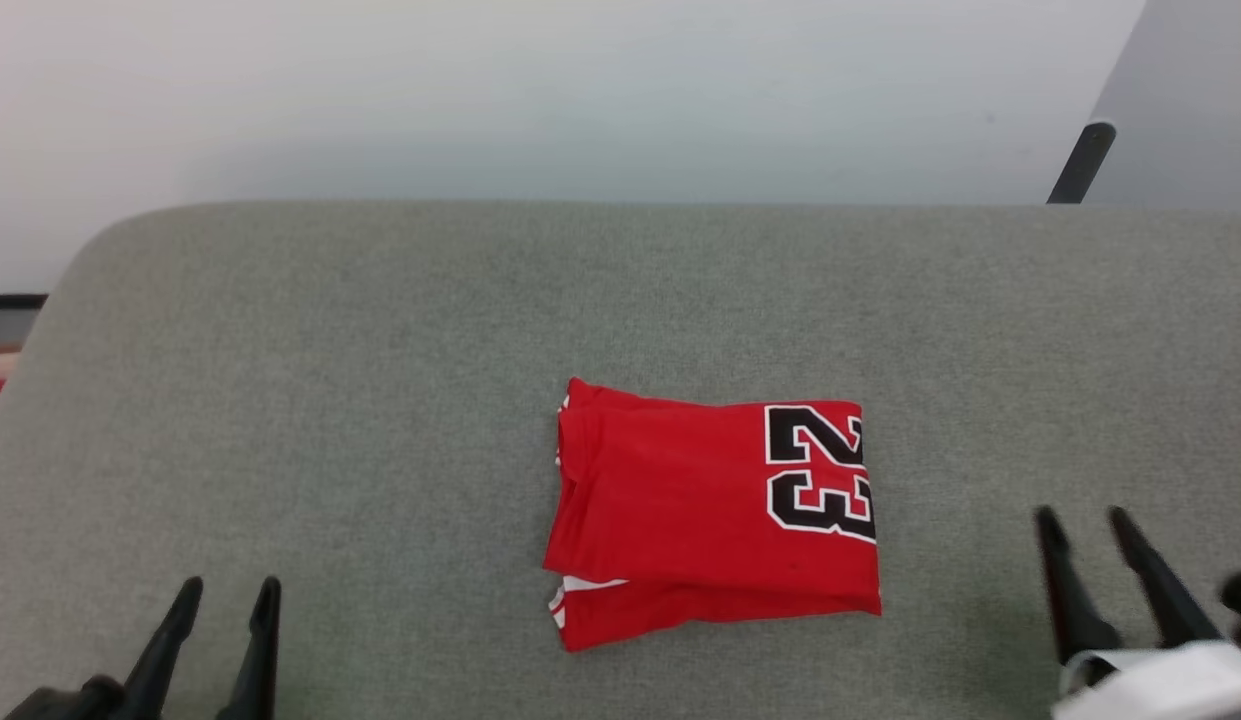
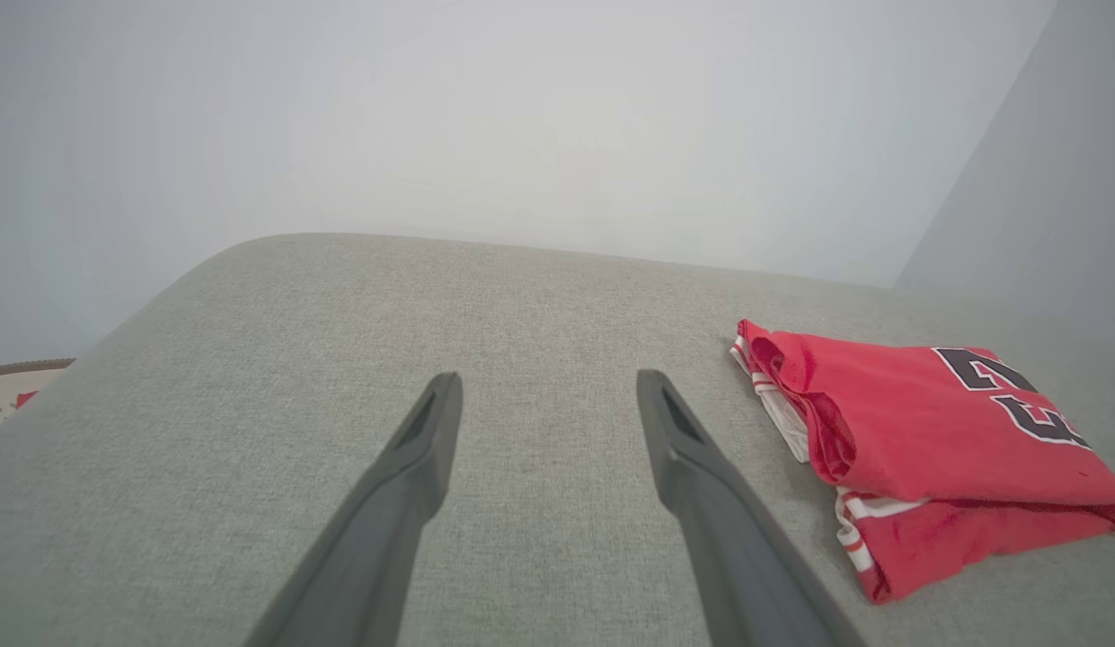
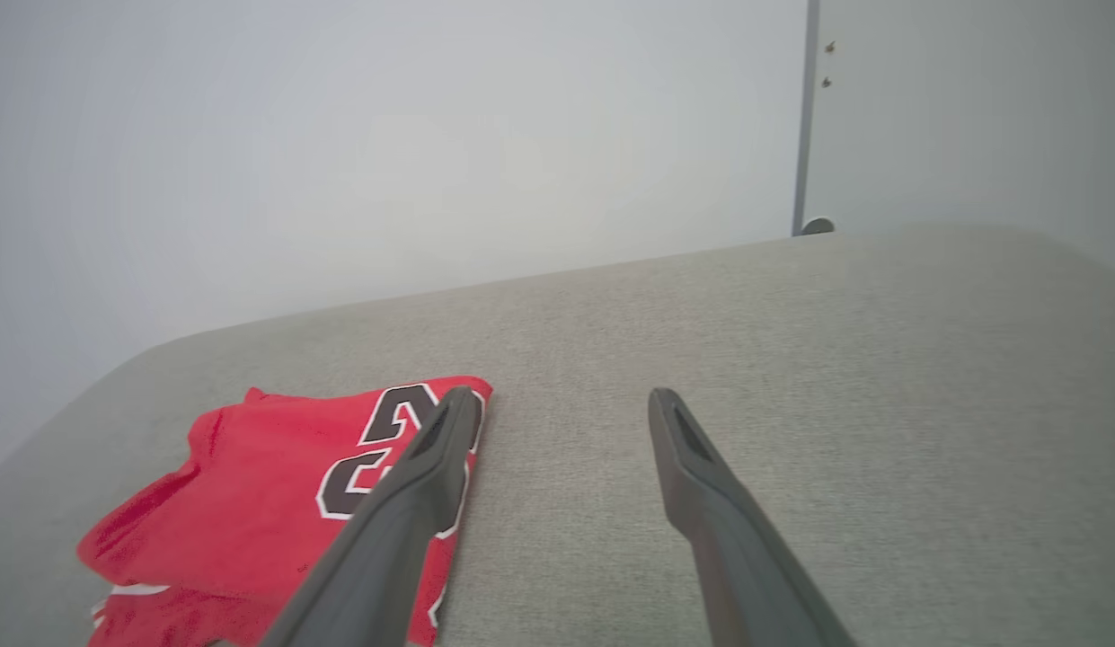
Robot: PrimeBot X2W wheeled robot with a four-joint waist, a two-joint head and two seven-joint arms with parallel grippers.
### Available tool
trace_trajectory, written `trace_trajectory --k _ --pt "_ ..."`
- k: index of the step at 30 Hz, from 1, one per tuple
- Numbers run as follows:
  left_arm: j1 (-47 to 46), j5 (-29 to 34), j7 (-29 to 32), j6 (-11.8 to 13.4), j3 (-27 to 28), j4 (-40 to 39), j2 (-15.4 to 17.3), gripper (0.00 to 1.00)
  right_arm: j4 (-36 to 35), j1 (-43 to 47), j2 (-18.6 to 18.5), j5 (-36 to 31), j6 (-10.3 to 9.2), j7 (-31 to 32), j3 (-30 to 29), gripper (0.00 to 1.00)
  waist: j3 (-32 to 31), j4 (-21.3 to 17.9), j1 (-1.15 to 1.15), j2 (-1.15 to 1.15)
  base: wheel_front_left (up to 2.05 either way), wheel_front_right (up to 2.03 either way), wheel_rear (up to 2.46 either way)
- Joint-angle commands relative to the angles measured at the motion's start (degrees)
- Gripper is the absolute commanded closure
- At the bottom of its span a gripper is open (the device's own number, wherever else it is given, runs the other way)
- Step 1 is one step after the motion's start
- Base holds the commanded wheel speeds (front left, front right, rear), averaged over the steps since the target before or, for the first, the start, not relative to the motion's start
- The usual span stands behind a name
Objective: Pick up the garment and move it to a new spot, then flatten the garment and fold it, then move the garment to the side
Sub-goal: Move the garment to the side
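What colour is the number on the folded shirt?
Black with a white outline; the number on the red garment shows best in the head view.

The garment [image 1: 680, 500] is thin red cloth, matt, softly creased at its folded edges. Its number is a flat black print with a white outline. The bench [image 1: 380, 400] is covered in grey woven cloth, matt, with a fine rough grain. The fingers [image 2: 413, 476] of the left pincer [image 1: 231, 587] and the right pincer [image 1: 1084, 516] look like dark, smooth, matt plastic. The wall [image 1: 580, 100] is pale and smooth.

Red garment [image 1: 670, 510], folded flat, black "23" showing
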Motion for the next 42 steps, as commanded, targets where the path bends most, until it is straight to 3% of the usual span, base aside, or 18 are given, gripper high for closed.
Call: trace_trajectory --k 1,7,14,22,27,34,35,36,37,42 --pt "-1.00 -0.47 -0.01 0.13 -0.20 -0.18 -0.32 0.00 0.42 -1.85 0.49 0.61 0.02 1.78 1.00 0.00 0.95 0.47 0.00 0.00 0.00 0.00 0.00" --pt "-3.16 -1.63 -0.01 0.13 -0.87 0.00 -0.40 0.00 2.47 -11.63 1.67 -0.71 0.02 15.03 4.87 0.00 4.24 1.34 0.00 0.00 0.00 0.00 0.00" --pt "-6.97 -3.04 -0.01 0.13 -1.58 0.62 0.17 0.00 5.68 -25.50 3.66 -8.06 0.02 34.64 6.15 0.00 8.92 3.20 0.00 0.00 0.00 0.00 0.00" --pt "-10.91 -4.32 -0.01 0.13 -4.25 1.71 0.36 0.00 7.63 -26.77 5.22 -11.52 0.02 59.01 2.64 0.00 13.08 6.18 0.00 0.00 0.00 0.00 0.00" --pt "-12.59 -5.16 -0.01 0.13 -4.85 1.94 0.07 0.00 4.38 -25.54 5.26 -9.52 0.02 62.23 1.11 0.00 15.30 6.86 0.00 0.00 0.00 0.00 0.00" --pt "-15.04 -5.78 -0.01 0.13 -6.59 2.64 0.18 0.00 5.55 -25.00 5.48 -8.58 0.02 64.16 1.60 0.00 16.96 7.57 0.00 0.00 0.00 0.00 0.00" --pt "-15.28 -5.75 -0.02 0.13 -6.75 2.81 0.10 0.00 5.98 -24.77 5.55 -8.20 0.02 64.03 1.64 0.39 16.95 7.57 0.00 0.00 0.00 0.00 0.00" --pt "-15.59 -5.29 -0.01 0.13 -6.88 2.90 0.09 0.00 6.09 -24.65 5.64 -7.78 0.02 63.56 1.82 0.64 16.92 7.56 0.00 0.00 0.00 0.00 0.00" --pt "-15.91 -4.71 -0.01 0.13 -6.79 2.98 -0.01 0.00 5.91 -24.56 5.64 -7.30 0.02 62.80 1.57 1.00 16.90 7.54 0.00 0.00 0.00 0.00 0.00" --pt "-16.25 -2.77 -0.01 0.13 -4.97 2.34 -1.25 0.00 4.32 -23.88 5.36 -5.26 -0.01 59.45 0.14 1.00 16.26 6.90 0.00 0.00 0.00 0.00 0.00"
